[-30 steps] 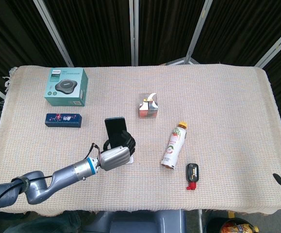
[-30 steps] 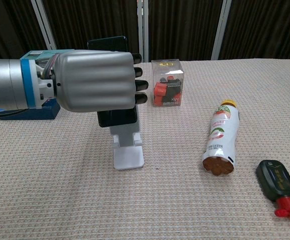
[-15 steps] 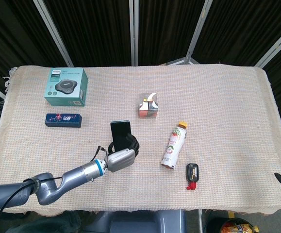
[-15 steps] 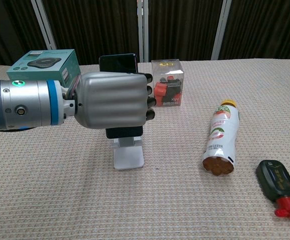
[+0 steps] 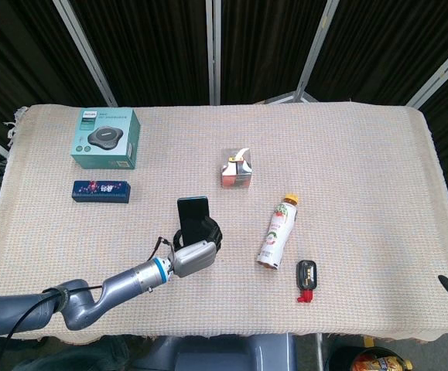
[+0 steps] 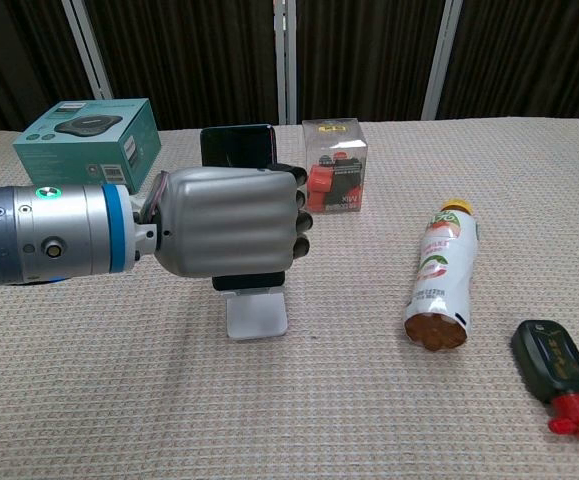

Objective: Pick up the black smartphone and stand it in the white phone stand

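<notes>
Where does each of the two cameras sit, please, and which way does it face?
Head view: high above the near table edge, looking steeply down on the whole cloth-covered table; the left arm reaches in from lower left, its left hand gripping the phone.
Chest view: well above the table top, looking slantingly down across it toward the curtains; the left hand fills the left.
Shared: left hand, phone, bottle.

- A staged robot test area, like a lab.
- A counter (image 5: 378,154) draped in beige woven cloth.
- Black curtain panels (image 5: 154,46) on metal frames (image 5: 84,46) screen it at 12 o'clock.
- Assorted retail goods lie scattered.
</notes>
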Controlling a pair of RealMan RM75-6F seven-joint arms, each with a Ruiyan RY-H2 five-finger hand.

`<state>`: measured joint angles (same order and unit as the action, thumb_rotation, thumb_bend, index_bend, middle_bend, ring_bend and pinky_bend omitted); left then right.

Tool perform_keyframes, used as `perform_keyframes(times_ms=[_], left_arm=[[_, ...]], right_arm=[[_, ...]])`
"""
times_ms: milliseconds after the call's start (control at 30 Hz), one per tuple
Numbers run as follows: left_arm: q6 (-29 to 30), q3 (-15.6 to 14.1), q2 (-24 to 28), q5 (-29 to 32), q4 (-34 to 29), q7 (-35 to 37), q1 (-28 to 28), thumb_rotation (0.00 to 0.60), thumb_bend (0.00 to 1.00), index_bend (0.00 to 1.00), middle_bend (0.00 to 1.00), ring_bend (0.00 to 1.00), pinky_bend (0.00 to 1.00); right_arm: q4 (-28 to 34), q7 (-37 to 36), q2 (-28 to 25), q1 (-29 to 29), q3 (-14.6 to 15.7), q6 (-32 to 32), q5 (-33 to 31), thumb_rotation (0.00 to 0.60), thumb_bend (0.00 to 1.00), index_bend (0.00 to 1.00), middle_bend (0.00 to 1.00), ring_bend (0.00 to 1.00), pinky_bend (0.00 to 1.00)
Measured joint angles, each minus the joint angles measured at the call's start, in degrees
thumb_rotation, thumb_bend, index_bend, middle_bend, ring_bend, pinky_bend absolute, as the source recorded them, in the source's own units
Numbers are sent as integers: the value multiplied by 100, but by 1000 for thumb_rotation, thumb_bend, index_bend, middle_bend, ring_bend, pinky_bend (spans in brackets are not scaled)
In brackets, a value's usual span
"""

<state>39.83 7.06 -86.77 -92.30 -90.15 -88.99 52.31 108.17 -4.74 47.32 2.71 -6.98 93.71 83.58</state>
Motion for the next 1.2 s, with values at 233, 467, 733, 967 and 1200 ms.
perform_keyframes(times_ms=[233, 467, 733, 967, 1200], left_arm=[[87, -75, -91, 110, 36, -204, 18, 600, 0, 367, 196, 277, 280], [229, -110, -122, 341, -33, -415, -11, 600, 0, 95, 0, 46, 179], [368, -159, 66, 354, -226, -458, -2, 600, 0, 49, 0, 0, 92], [902, -49, 350, 281, -556, 0, -106, 600, 0, 45, 0, 0, 72], [2114, 288, 813, 406, -848, 1460, -626, 600, 0, 34, 0, 0, 0]], right_arm=[[-2, -25, -10, 4, 5, 4, 16, 600, 0, 0, 0, 0, 0], [-9, -47, -17, 10, 3, 14, 15, 600, 0, 0, 0, 0, 0], [-2, -19, -13, 8, 15, 13, 43, 600, 0, 0, 0, 0, 0], [2, 7, -4, 12, 28, 18, 62, 600, 0, 0, 0, 0, 0], [35, 33, -4, 27, 60, 44, 143, 600, 0, 0, 0, 0, 0]])
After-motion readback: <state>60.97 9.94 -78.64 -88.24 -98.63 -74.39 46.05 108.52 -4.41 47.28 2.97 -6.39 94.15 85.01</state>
